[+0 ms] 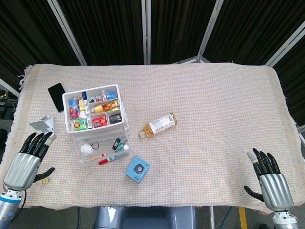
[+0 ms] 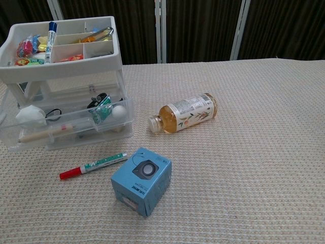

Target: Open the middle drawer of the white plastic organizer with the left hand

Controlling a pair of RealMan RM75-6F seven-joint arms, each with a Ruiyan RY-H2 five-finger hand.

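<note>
Head view: white plastic organizer (image 1: 96, 119) sits on the left part of the cloth-covered table (image 1: 214, 109), its top tray packed with small bright items. A clear drawer (image 1: 102, 148) juts out toward the near edge, holding a white ball, a pencil-like stick and some dark bits; from above I cannot tell which tier it is. Left hand (image 1: 27, 160) at the near-left corner, well apart from the organizer, fingers spread and straight, holding nothing. Right hand (image 1: 270, 180) at the near-right corner, fingers likewise apart, empty. A bottle (image 1: 158, 124) lies on its side just right of the organizer; a blue box (image 1: 138, 169) and a red-capped marker (image 1: 113, 156) lie near the drawer front. A black phone (image 1: 56, 97) and a white stand (image 1: 44, 125) sit to the organizer's left. Chest view: neither hand shows. Here the protruding clear drawer (image 2: 71, 127) looks like the bottom tier, pulled partly forward under the tray, with no other tier below it. Judgement: thin, stiff, smooth plastic, light even loaded, so the whole organizer may slide if tugged hard. Best hold seems the drawer's front lip, fingertips hooked over its top edge, pulling straight toward the near edge.
</note>
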